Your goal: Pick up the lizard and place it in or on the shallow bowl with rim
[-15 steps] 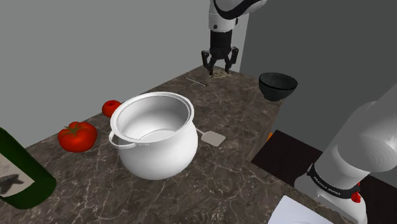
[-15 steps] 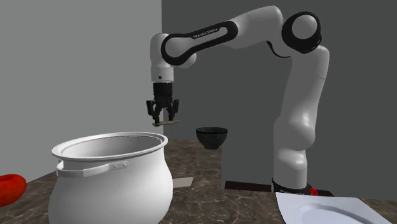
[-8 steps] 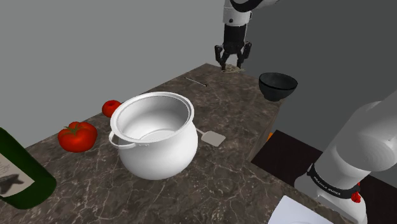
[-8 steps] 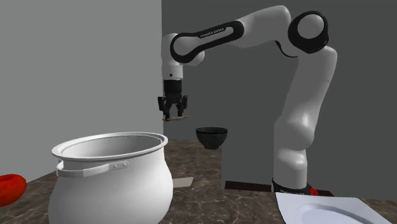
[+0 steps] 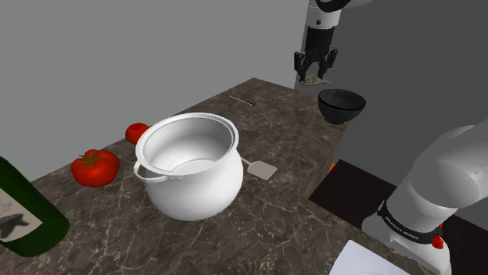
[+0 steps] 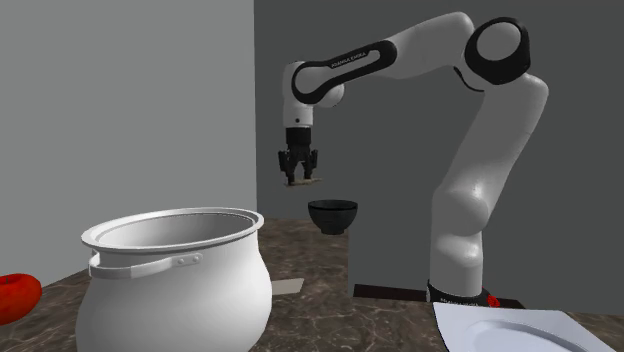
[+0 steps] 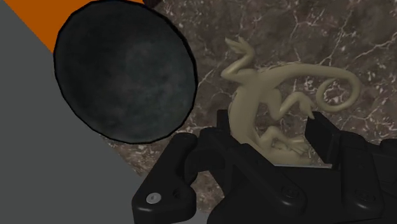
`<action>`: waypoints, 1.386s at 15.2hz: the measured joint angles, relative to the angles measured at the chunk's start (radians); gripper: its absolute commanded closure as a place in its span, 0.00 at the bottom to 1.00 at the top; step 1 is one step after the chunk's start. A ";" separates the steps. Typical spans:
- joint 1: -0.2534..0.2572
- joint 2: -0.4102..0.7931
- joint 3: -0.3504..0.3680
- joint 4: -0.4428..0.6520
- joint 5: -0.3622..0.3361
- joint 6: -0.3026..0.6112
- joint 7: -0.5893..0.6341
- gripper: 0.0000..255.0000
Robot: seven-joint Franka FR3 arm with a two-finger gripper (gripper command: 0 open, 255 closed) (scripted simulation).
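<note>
Holds tan lizard [image 7: 267, 105] clamped btwn fingers [image 7: 323, 133], high over worktop's [image 5: 289, 133] far corner; hind leg twd dark bowl [image 7: 124, 70], tail away; needs short shift bowlward.

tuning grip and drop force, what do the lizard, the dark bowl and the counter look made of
The lizard is plain matte tan, even in colour with no sheen; rubber or plastic maybe, the look leaves it open. The dark bowl is near-black, faintly mottled and matte, perhaps stoneware or cast iron. The counter is dark brown with pale veins, so it looks like marble or similar stone.
</note>
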 measured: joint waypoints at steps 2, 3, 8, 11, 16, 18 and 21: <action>-0.020 -0.020 -0.036 -0.014 -0.015 -0.003 -0.049 1.00; -0.029 -0.030 -0.050 -0.017 -0.022 -0.009 -0.069 1.00; -0.077 -0.051 -0.139 -0.023 -0.062 -0.013 -0.187 1.00; -0.108 -0.057 -0.196 -0.023 -0.088 -0.011 -0.262 1.00; -0.117 -0.046 -0.217 -0.064 -0.098 0.043 -0.282 1.00; -0.118 -0.042 -0.221 -0.087 -0.100 0.069 -0.283 1.00; -0.120 -0.036 -0.226 -0.125 -0.103 0.114 -0.281 1.00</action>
